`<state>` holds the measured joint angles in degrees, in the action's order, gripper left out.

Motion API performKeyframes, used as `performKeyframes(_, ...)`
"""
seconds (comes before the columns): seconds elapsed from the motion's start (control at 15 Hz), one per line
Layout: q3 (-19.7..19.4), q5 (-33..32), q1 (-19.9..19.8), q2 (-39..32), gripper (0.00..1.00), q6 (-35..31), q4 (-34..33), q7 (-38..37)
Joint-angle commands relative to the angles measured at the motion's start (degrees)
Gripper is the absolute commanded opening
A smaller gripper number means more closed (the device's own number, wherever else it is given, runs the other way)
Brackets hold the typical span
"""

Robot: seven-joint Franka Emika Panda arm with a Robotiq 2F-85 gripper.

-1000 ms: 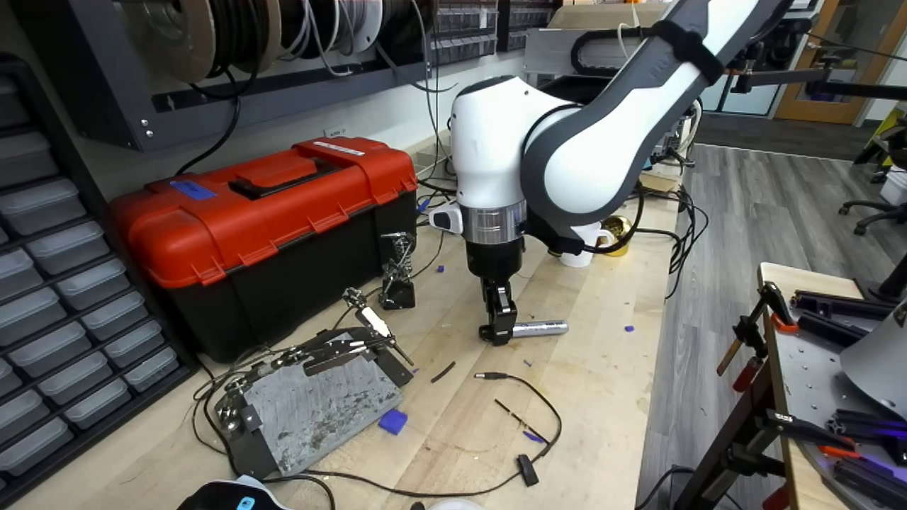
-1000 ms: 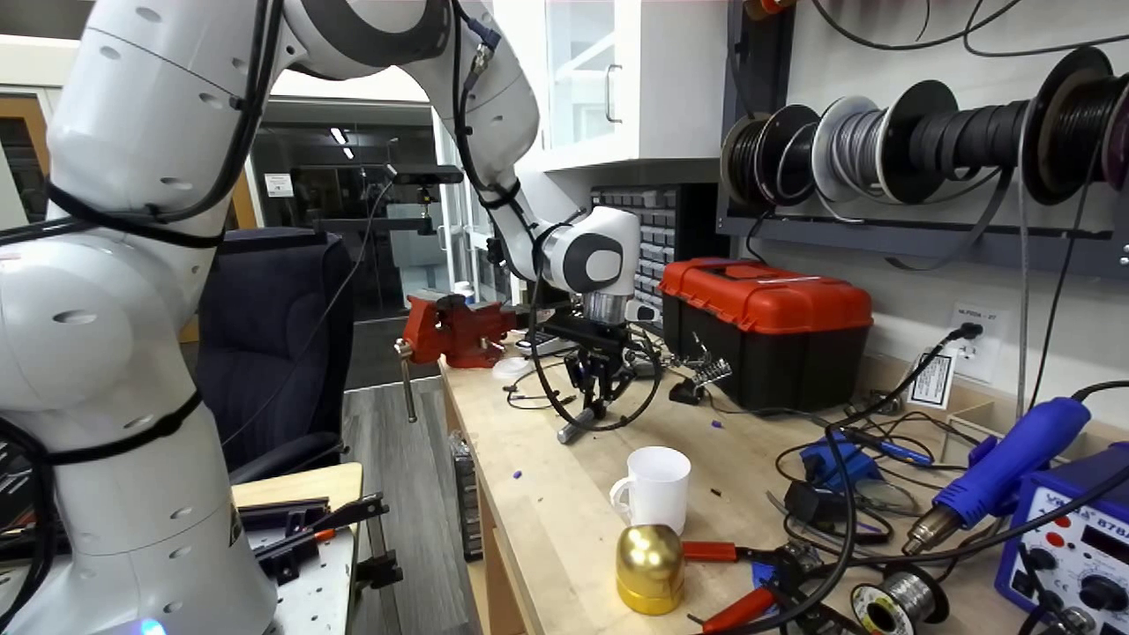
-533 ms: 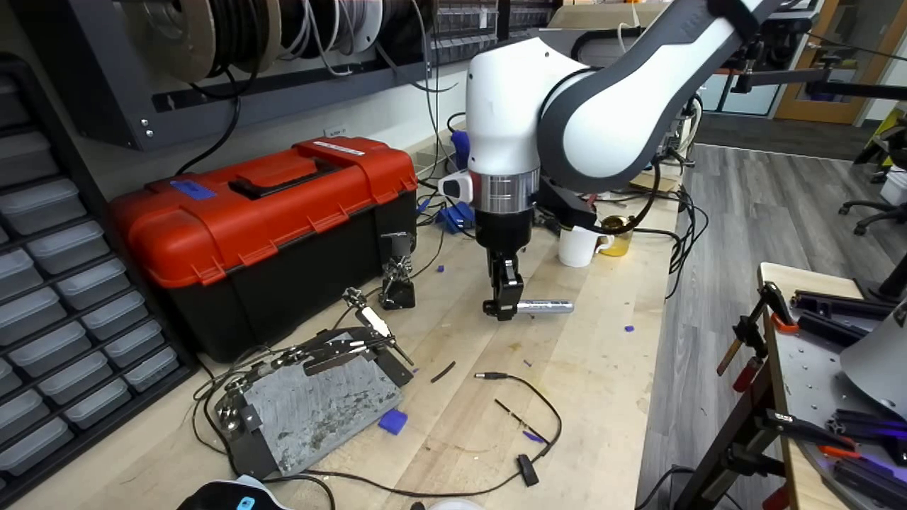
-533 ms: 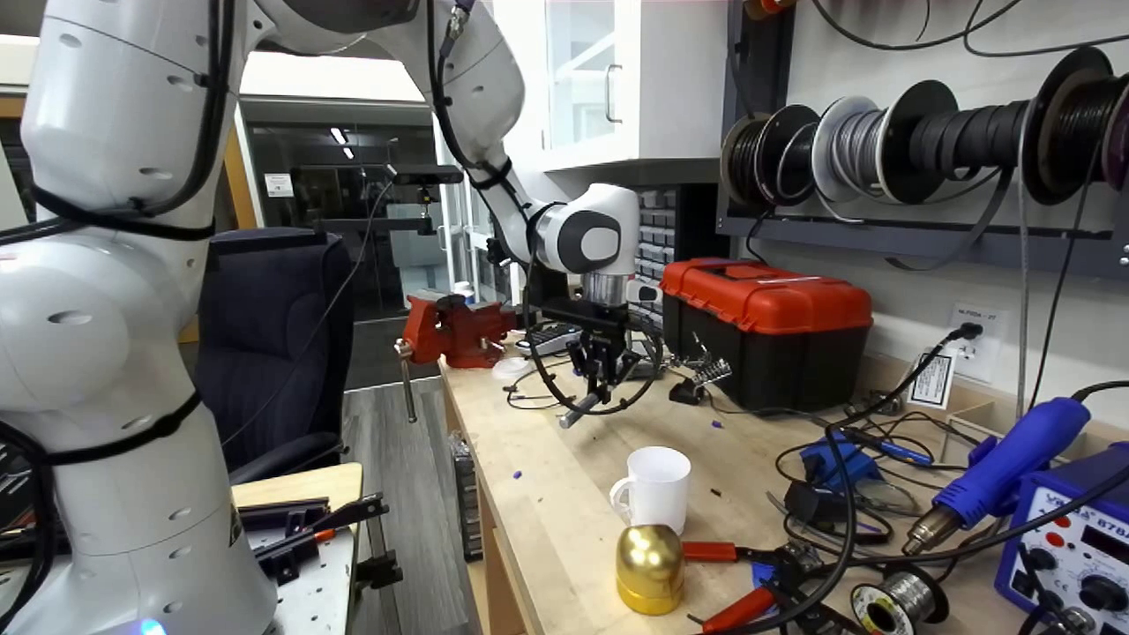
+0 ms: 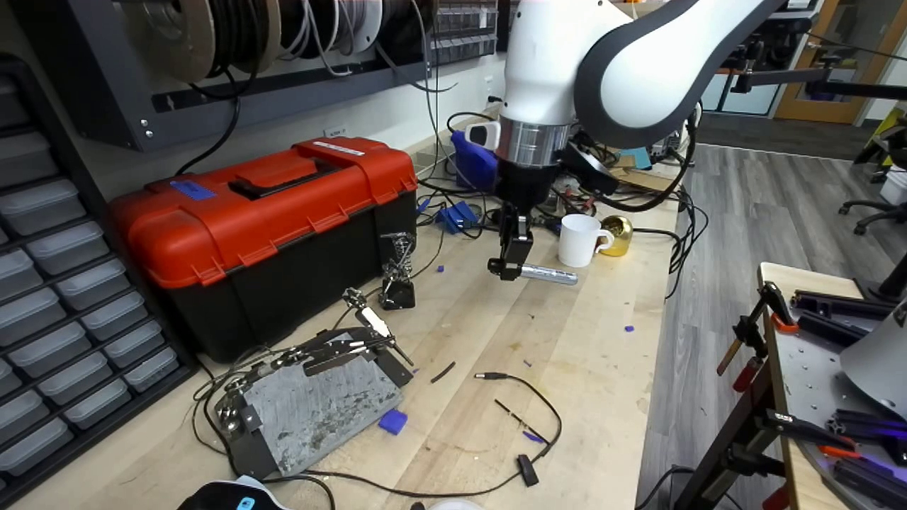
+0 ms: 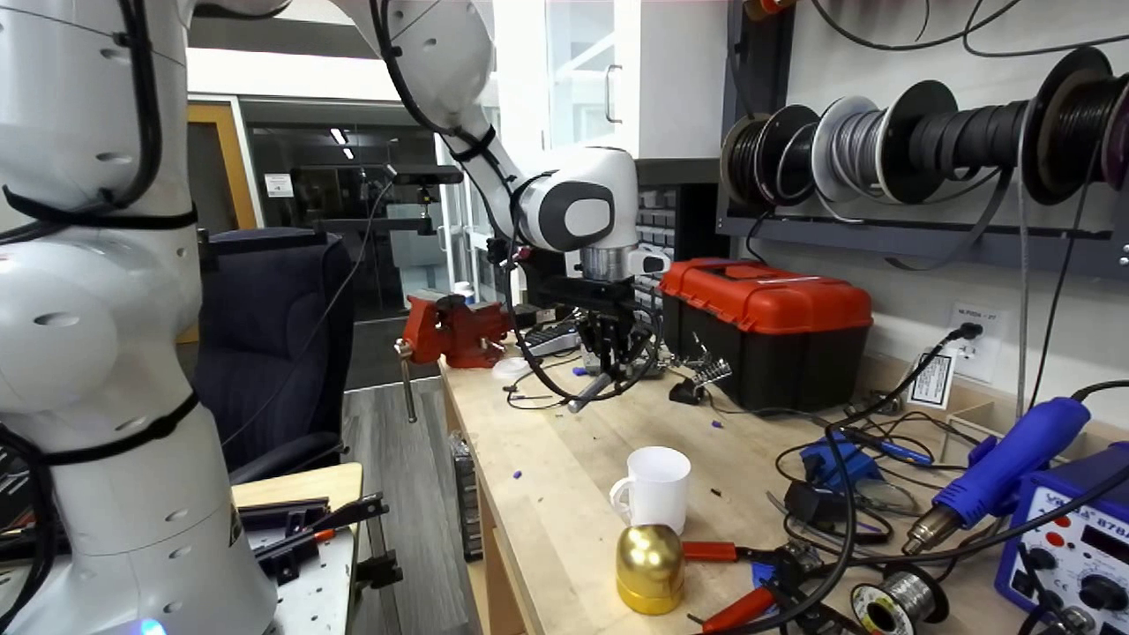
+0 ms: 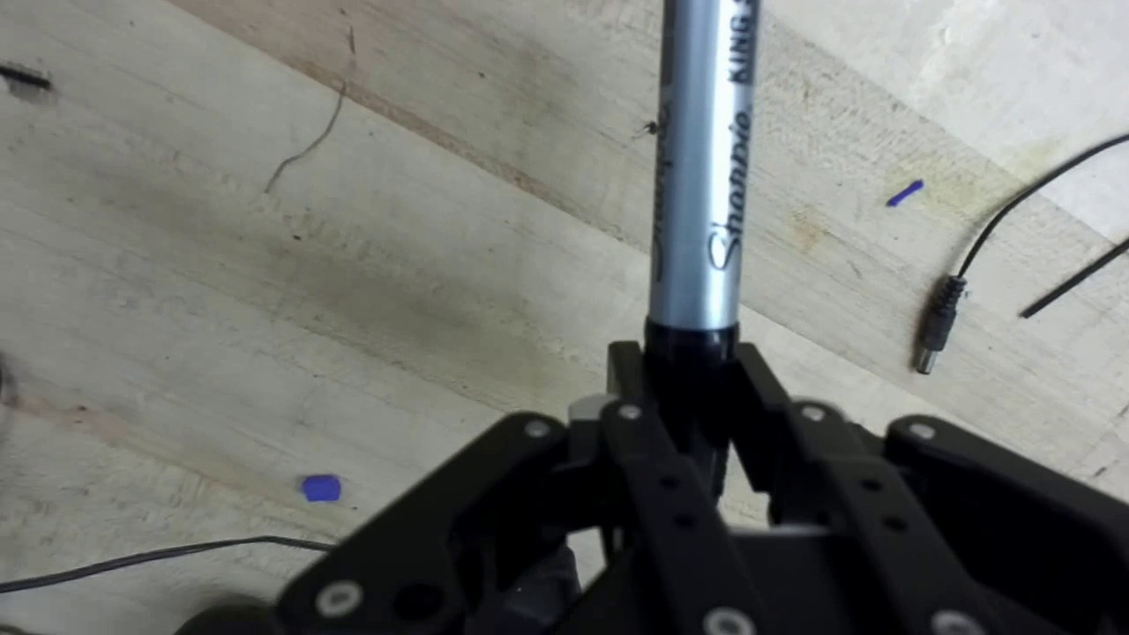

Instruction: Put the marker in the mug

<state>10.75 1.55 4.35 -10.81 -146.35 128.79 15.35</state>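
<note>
The marker is a silver Sharpie with a black cap. Its silver barrel shows in the wrist view (image 7: 701, 176) and in both exterior views (image 5: 549, 274) (image 6: 589, 393). My gripper (image 7: 688, 379) is shut on the marker's black capped end, with a finger on each side. The barrel sticks out sideways, nearly level, with its free end dipping slightly. The gripper is above the table in both exterior views (image 5: 505, 268) (image 6: 609, 366). The white mug (image 5: 579, 241) stands upright on the table, apart from the marker; it also shows in an exterior view (image 6: 657, 489). It is out of the wrist view.
A gold cup (image 5: 616, 236) stands beside the mug's handle. A red toolbox (image 5: 269, 227) stands along the wall. Cables and a blue hot-air tool (image 6: 1014, 467) lie past the mug. A helping-hands stand (image 5: 398, 273) and a grey plate (image 5: 322, 407) are on the table.
My gripper has lifted the marker off the table and risen, moving towards the mug's end of the table. The marker's free end has dipped slightly. The mug has not moved.
</note>
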Motion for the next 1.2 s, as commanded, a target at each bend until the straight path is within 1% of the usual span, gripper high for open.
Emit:
performKeyframes(0.0, -0.9, 4.0, -1.9, 5.8, 0.04, -3.3, 5.6, 3.2)
performKeyframes(0.33, -3.7, 7.1, -3.8, 10.4, 0.04, -2.1, 7.8, 7.2)
performKeyframes(0.67, -8.0, 6.9, -4.7, 14.7, 0.04, -0.6, 8.8, 8.8)
performKeyframes(1.0, -11.6, 6.9, -5.0, 15.5, 0.04, -2.6, 9.2, 11.6)
performKeyframes(1.13, -12.6, 5.7, -5.3, 15.4, 0.04, -5.6, 10.2, 12.0)
